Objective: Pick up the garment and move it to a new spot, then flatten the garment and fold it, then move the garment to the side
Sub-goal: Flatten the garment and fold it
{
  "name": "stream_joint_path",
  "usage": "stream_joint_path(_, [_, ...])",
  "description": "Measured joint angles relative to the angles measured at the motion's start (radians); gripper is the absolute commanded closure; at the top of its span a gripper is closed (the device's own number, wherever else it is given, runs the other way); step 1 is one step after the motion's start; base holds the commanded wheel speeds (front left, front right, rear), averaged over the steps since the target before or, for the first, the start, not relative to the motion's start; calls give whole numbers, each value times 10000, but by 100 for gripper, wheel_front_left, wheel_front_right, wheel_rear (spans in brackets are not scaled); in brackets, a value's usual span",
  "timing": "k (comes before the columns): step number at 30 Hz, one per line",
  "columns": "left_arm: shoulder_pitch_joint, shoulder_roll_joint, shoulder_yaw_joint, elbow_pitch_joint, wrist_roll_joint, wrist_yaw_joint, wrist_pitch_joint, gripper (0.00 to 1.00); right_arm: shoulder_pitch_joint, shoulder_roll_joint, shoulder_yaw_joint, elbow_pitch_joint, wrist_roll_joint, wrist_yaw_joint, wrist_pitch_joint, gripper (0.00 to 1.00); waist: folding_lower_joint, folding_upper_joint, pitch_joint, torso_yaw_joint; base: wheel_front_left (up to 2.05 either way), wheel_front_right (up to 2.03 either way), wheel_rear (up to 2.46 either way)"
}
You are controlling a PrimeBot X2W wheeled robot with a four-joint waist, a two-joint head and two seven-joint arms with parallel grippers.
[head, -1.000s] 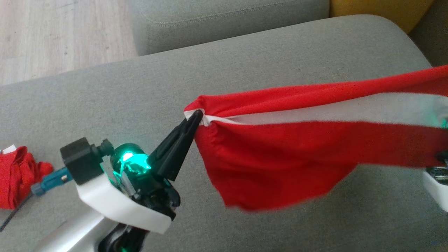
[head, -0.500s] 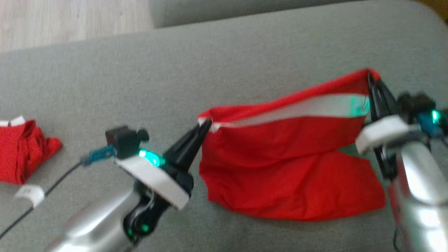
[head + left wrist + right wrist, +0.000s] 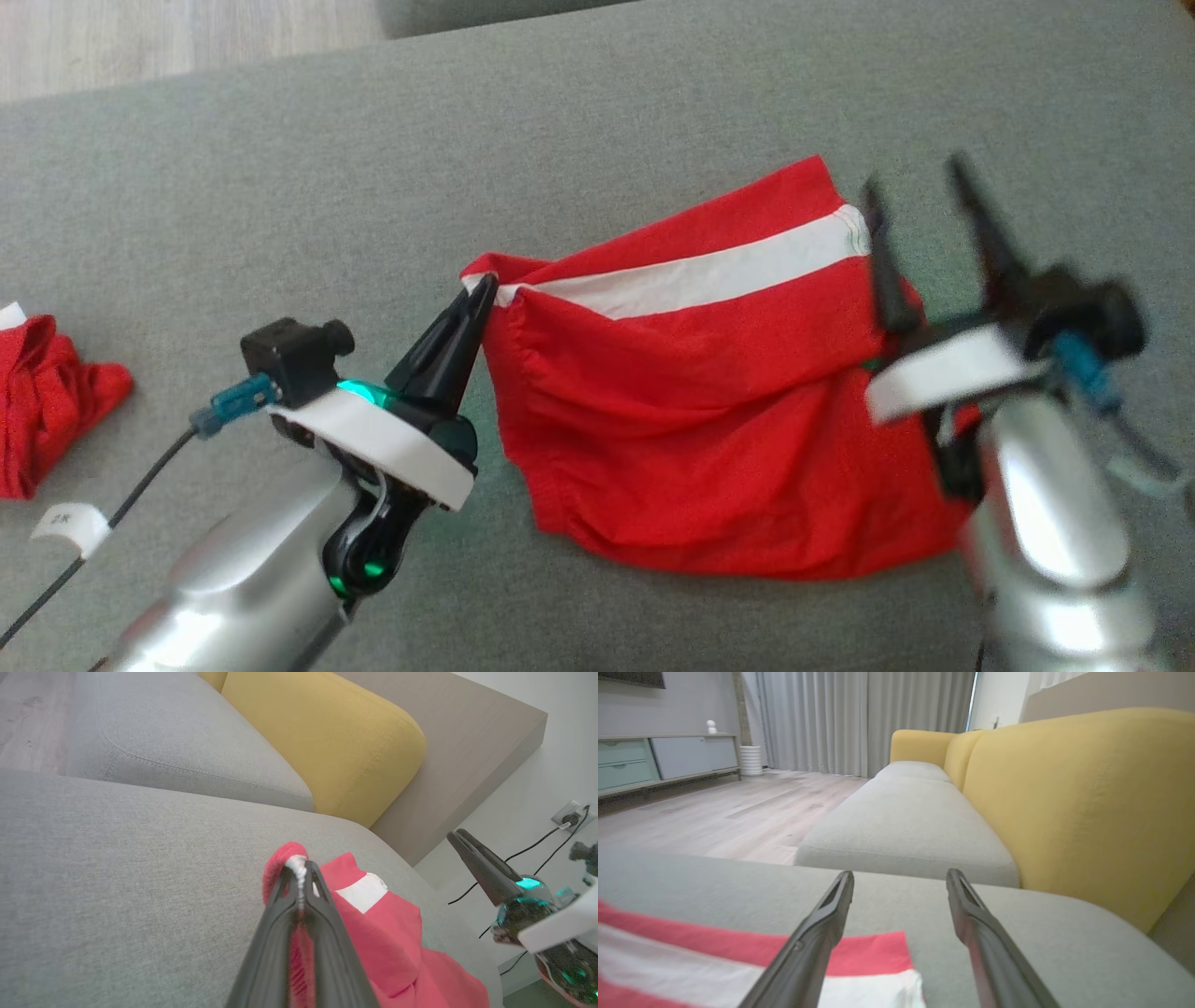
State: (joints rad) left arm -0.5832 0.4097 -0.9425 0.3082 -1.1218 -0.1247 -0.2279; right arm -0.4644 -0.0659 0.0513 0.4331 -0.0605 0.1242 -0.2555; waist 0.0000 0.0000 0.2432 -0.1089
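Observation:
The garment (image 3: 709,411) is red with a white band and lies on the grey sofa cushion (image 3: 597,121). My left gripper (image 3: 483,291) is shut on the band's left corner, which stays pinched and slightly lifted (image 3: 299,865). My right gripper (image 3: 915,191) stands open just past the garment's right corner, its fingers apart with nothing between them. In the right wrist view the open right gripper (image 3: 900,877) hovers above the garment's red-and-white corner (image 3: 859,961), which rests flat on the cushion.
A second red cloth (image 3: 42,411) lies bunched at the cushion's left edge, beside a cable with a white label (image 3: 65,527). Yellow back cushions (image 3: 1083,798) stand behind the seat. Wooden floor (image 3: 168,37) runs beyond the sofa.
My right gripper has opened and let go of the garment's right corner, which now lies on the cushion. The garment has come down from being stretched in the air. The head view has shifted.

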Motion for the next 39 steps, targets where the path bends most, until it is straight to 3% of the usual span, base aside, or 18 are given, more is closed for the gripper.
stream_joint_path(3, [105,-13,-12,151,128,-2,-71,100,1098,159,474,-644,364,0,0,0,0,0,-130,7,0,0,0])
stream_joint_path(8, [209,-8,33,282,318,-2,-182,100,1950,155,238,-1191,431,0,0,0,0,0,-235,169,0,0,0])
stream_joint_path(12, [217,13,44,349,320,-2,-205,100,2173,138,405,-476,924,0,0,0,0,0,-272,319,0,0,0])
stream_joint_path(15, [216,52,17,552,360,-2,-213,100,2170,69,1126,236,2336,0,102,0,0,0,-270,445,0,0,0])
stream_joint_path(22, [153,50,-253,823,407,-2,-213,100,1657,-1645,2535,573,5576,0,1262,0,0,0,-179,712,0,0,0])
stream_joint_path(29, [138,-86,-364,970,420,-2,-213,100,550,-2872,3963,617,7751,0,2458,0,1,0,-29,959,0,0,0])
stream_joint_path(34, [7,-138,-422,991,493,-4,-213,100,-299,-3434,4811,974,8727,0,3187,0,1,0,139,1126,0,0,0])
stream_joint_path(39, [-219,-288,-556,993,493,-4,-213,100,-1256,-3672,5703,1985,8702,0,3070,0,1,0,278,1300,0,0,0])
